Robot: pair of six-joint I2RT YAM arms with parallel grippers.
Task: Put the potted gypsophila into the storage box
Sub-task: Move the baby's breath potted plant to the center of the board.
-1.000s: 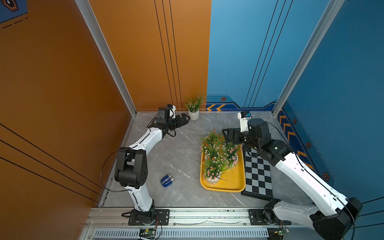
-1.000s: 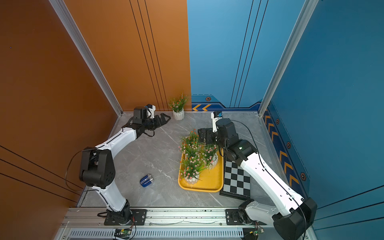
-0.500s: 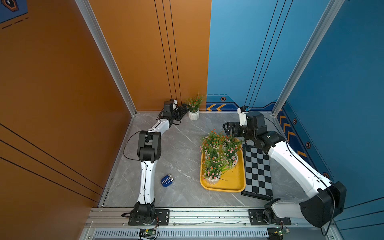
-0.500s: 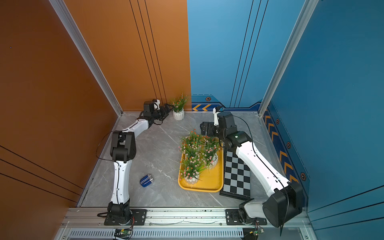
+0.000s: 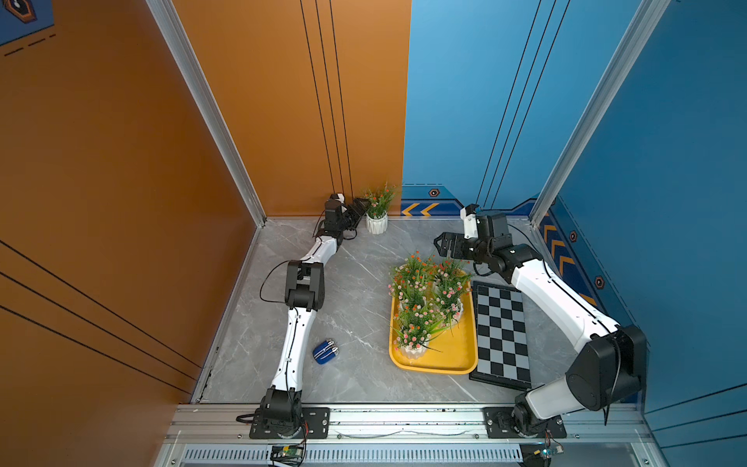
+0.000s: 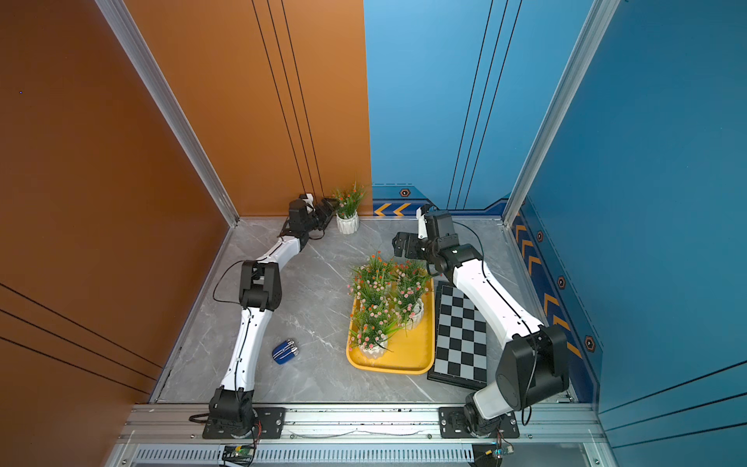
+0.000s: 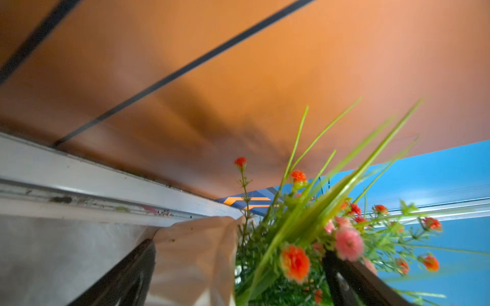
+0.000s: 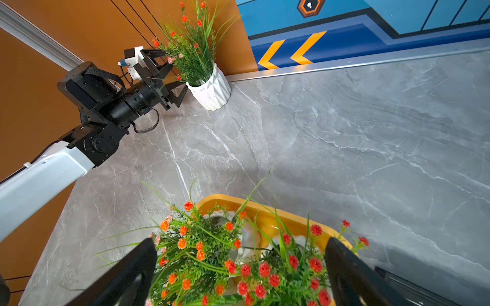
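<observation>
Left tool (image 8: 175, 75): released, jaws spread, nothing gripped. It is reached out to the far corner of the bench (image 5: 355, 283).

Potted gypsophila (image 8: 209, 90): stands upright directly ahead of the left tool, just in front of its fingertips and partly between them. It is not yet in the storage box. One finger is seen up in the foliage, the other low beside the white ribbed pot (image 7: 196, 259). The jaw line is judged to run slantwise along the plant's upright axis, not across the pot's width. A roll of the wrist is probably needed before closing.

Storage box (image 5: 452, 351): well apart from the left tool, back toward the arm bases. Four flowering pots are already held in it.

Right tool (image 5: 438, 244): released, empty, hung above the box's far end. The gypsophila lies well off to its side, so the left arm is the nearer.
</observation>
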